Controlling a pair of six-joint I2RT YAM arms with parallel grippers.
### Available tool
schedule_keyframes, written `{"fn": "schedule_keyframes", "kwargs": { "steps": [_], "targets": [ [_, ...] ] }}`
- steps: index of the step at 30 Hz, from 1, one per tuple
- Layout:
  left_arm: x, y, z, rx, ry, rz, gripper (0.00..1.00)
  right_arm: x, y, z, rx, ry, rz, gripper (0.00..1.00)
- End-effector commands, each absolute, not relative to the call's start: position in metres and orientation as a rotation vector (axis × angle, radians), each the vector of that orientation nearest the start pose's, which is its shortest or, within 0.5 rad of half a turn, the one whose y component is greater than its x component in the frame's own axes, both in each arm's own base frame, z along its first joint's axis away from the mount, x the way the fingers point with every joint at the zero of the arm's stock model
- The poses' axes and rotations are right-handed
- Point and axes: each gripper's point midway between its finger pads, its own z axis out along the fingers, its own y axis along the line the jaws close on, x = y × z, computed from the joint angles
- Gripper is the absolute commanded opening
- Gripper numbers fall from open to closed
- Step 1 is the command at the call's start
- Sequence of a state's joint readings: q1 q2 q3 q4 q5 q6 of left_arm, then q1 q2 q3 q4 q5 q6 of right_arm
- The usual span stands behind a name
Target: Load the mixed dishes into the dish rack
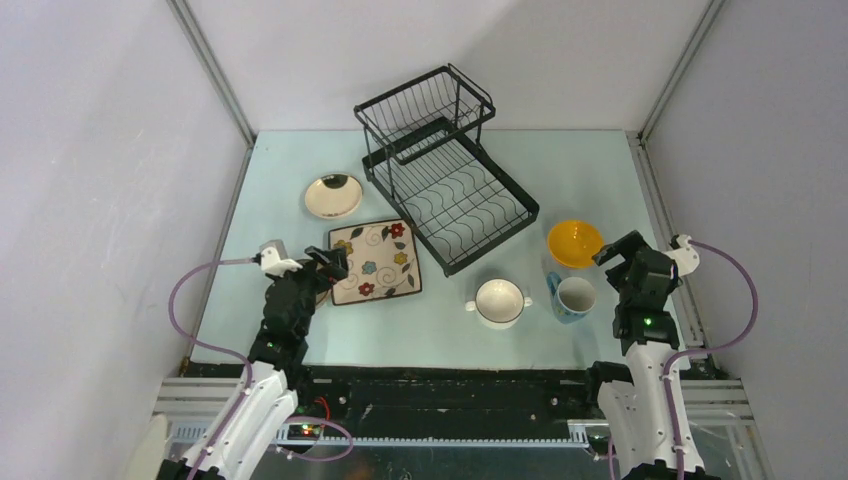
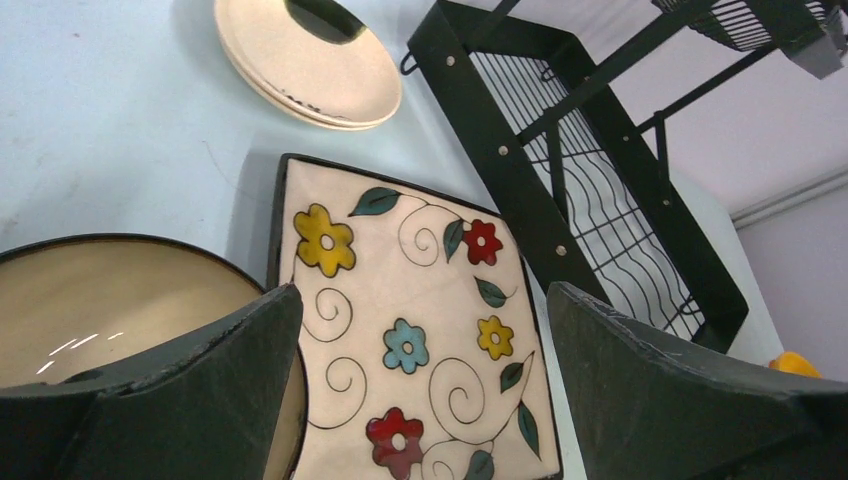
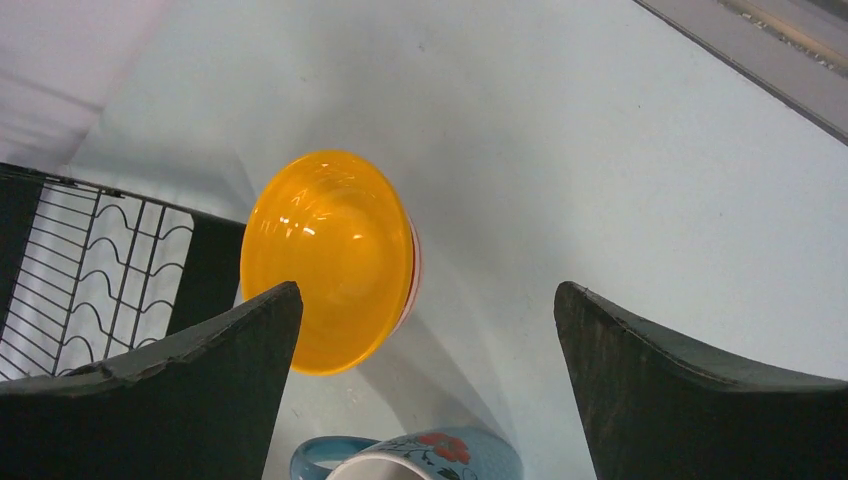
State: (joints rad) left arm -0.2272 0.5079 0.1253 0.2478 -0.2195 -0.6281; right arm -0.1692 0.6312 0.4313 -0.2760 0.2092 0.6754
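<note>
From above, the rack [image 1: 450, 175] stands at the far middle of the table [image 1: 440, 340]. The round plates [image 1: 333, 195] lie left of it, and the square plate [image 1: 374, 262] lies nearer, beside the left gripper [image 1: 333, 263]. The cup [image 1: 499, 302] and mug [image 1: 573, 298] sit toward the front, with the yellow bowl [image 1: 575, 242] just beyond the mug, by the right gripper [image 1: 618, 248].

Left wrist: the fingers are spread wide and empty over the square plate, and a dark-rimmed bowl [image 2: 100, 310] (cream inside) lies just left of it.

Right wrist: the fingers are parted and hold nothing; the yellow bowl sits just beside the rack.
</note>
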Motion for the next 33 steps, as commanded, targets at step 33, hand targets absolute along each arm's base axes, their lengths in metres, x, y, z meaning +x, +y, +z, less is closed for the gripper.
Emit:
{"fn": "schedule_keyframes", "kwargs": {
  "steps": [33],
  "targets": [
    [0.285,-0.117,0.150,-0.218,1.700,-0.749,0.99,0.316,-0.037,0.101,1.069,2.050,0.119,0.60]
  ]
}}
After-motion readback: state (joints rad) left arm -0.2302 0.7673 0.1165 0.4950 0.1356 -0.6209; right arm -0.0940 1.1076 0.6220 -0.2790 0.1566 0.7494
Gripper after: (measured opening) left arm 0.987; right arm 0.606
